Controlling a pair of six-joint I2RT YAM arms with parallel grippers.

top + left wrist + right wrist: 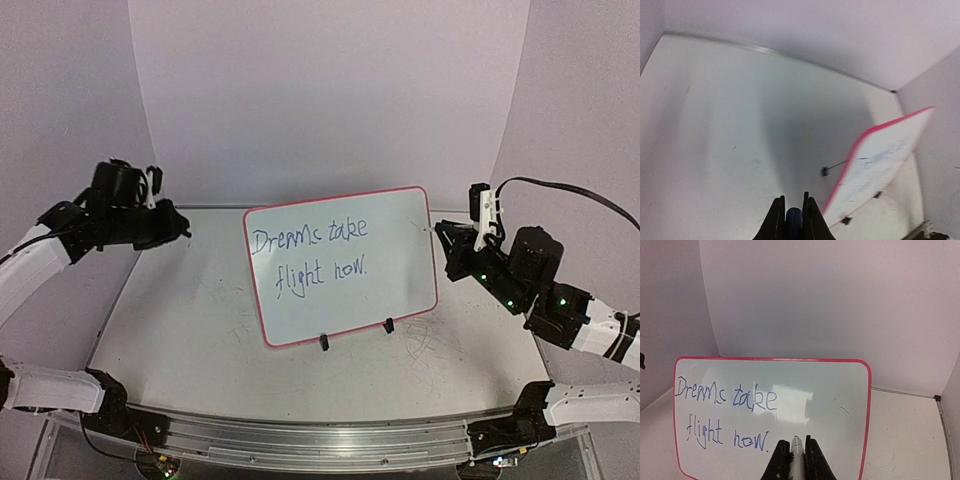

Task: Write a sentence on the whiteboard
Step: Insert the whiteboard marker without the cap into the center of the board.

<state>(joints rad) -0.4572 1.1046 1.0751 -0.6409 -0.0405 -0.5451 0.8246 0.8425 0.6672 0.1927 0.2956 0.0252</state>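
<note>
Left claw (pixel 183 232): closed. The wrist view shows its two fingers pressed against a small dark blue object (pixel 794 220) lodged between them; what the object is cannot be told. The claw hangs above the surface (pixel 180 320), not touching it.

Right claw (pixel 440 232): closed on a marker (pixel 797 455). The grey-white barrel sits between the fingers, with its tip pointing forward just past the fingertips.

Whiteboard (pixel 340 265): it stands on the surface between the two claws, well to the right of the left claw and directly ahead of the right claw. Its right edge is near the right claw's fingertips, and whether the marker tip touches the board cannot be told. The board rests on two black clip feet (pixel 324 342) at its lower edge and leans back, away from the arm bases. From the left claw's view it is seen at a slant, low and to the right, with a thin dark rod (pixel 836 166) projecting behind it.

Board face: white with a pink-red rim, and blue handwriting in two lines – "Dreams take" above, "flight now." below. The writing sits on the left and middle of the face; the part nearest the right claw has only a short thin stroke.
</note>
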